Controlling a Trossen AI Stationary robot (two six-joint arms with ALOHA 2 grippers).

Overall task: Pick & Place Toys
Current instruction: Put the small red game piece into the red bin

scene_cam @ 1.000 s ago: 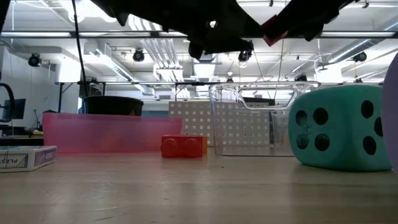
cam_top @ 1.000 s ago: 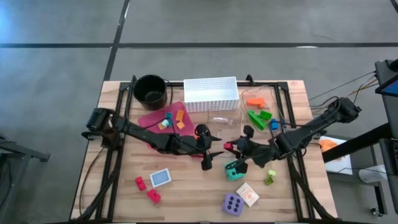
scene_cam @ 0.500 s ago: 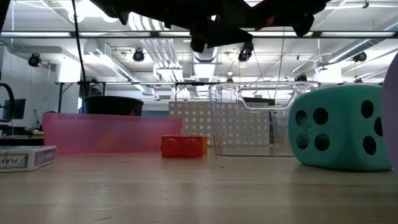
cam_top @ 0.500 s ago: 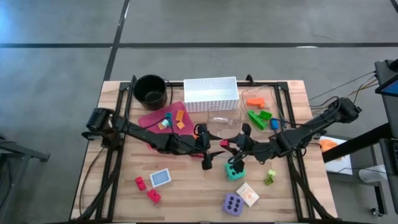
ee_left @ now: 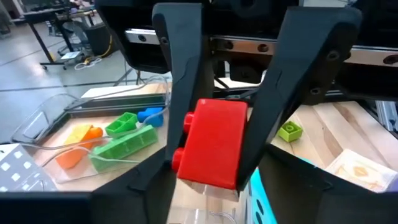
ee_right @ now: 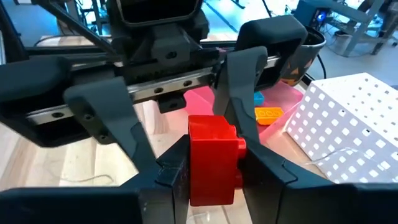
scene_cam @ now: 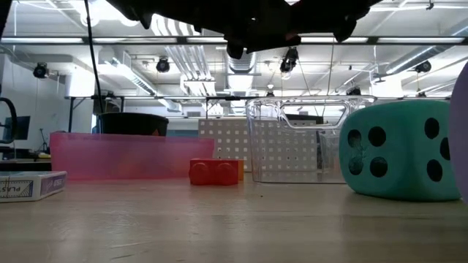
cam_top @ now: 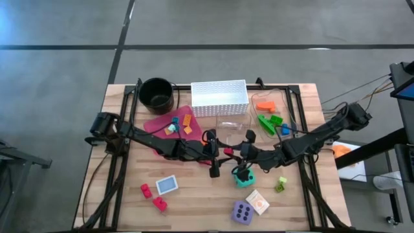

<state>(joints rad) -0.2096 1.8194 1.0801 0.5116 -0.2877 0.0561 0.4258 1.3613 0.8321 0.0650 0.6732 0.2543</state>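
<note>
A red brick [ee_left: 214,143] [ee_right: 211,158] hangs above the middle of the table [cam_top: 228,152]. My right gripper [ee_right: 214,175] [cam_top: 238,153] is shut on it, reaching in from the table's right. Facing it from the left, my left gripper [ee_left: 217,182] [cam_top: 217,154] stands open. Its fingers lie on either side of the brick, and a gap shows on both sides. A teal die [cam_top: 244,178] rests on the table just below the two grippers. A purple die [cam_top: 242,211] lies nearer the front edge. My right gripper pinches the red brick between its two fingers, one on the studded face [ee_right: 235,167] and one on the opposite face. The fingers reach in nearly level from the table's right. The brick is lifted clear of the table, its studs pointing sideways.
At the back stand a black pot [cam_top: 156,94], a white perforated basket [cam_top: 220,98], a pink tray [cam_top: 155,123] and a clear container [cam_top: 233,124]. Green and orange bricks [cam_top: 268,115] lie at the back right. Red bricks [cam_top: 152,197] and cards [cam_top: 167,185] [cam_top: 257,202] lie near the front.
My right gripper has carried the red brick toward the table's left, up to my left gripper. The brick now sits between the left fingers, still clear of the table.
</note>
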